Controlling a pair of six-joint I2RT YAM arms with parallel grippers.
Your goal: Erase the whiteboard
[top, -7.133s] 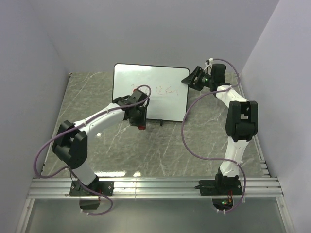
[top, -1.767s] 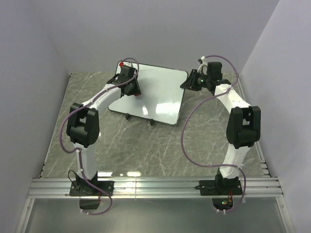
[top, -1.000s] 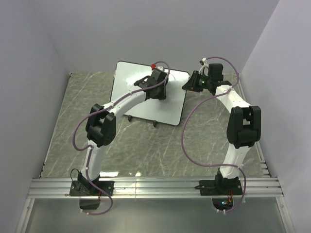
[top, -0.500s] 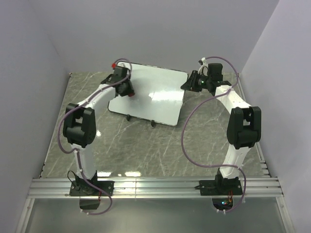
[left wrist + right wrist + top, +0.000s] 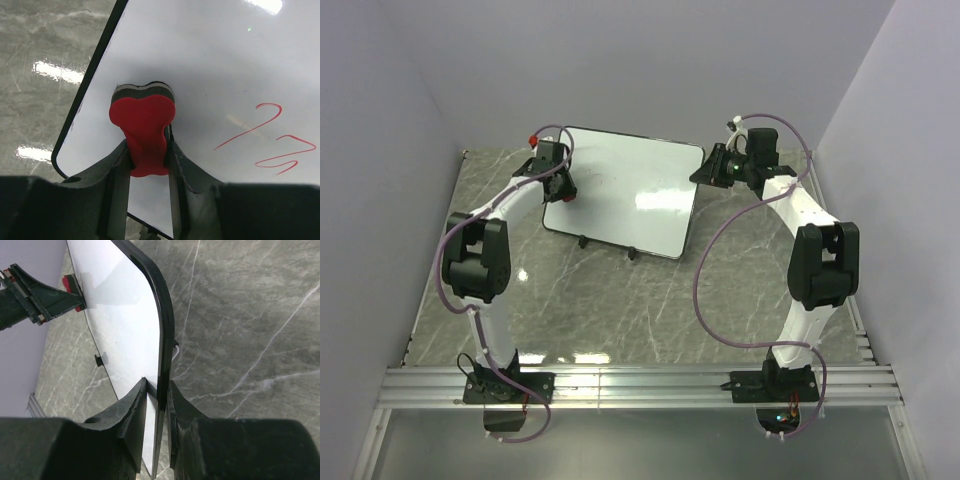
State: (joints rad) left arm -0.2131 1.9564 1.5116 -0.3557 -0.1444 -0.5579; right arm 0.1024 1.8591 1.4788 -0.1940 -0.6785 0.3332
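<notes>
The whiteboard (image 5: 630, 195) lies tilted at the back of the table, resting on small black feet (image 5: 632, 252). My left gripper (image 5: 563, 190) is shut on a small red eraser (image 5: 567, 198) and presses it against the board near its left edge. In the left wrist view the eraser (image 5: 142, 122) sits between the fingers of the left gripper (image 5: 147, 144). A few red pen strokes (image 5: 272, 150) show on the whiteboard (image 5: 210, 55) to its right. My right gripper (image 5: 707, 171) is shut on the board's far right edge. In the right wrist view the right gripper (image 5: 158, 386) pinches the black frame (image 5: 162, 330).
The table top (image 5: 620, 300) is grey marble. Pale walls (image 5: 380, 150) close it in on the left, back and right. An aluminium rail (image 5: 640, 385) with both arm bases runs along the near edge.
The left gripper has swept the eraser up and leftwards from the board's lower middle to its left edge. The handwriting seen earlier in the board's middle is gone. The right gripper still holds the edge.
</notes>
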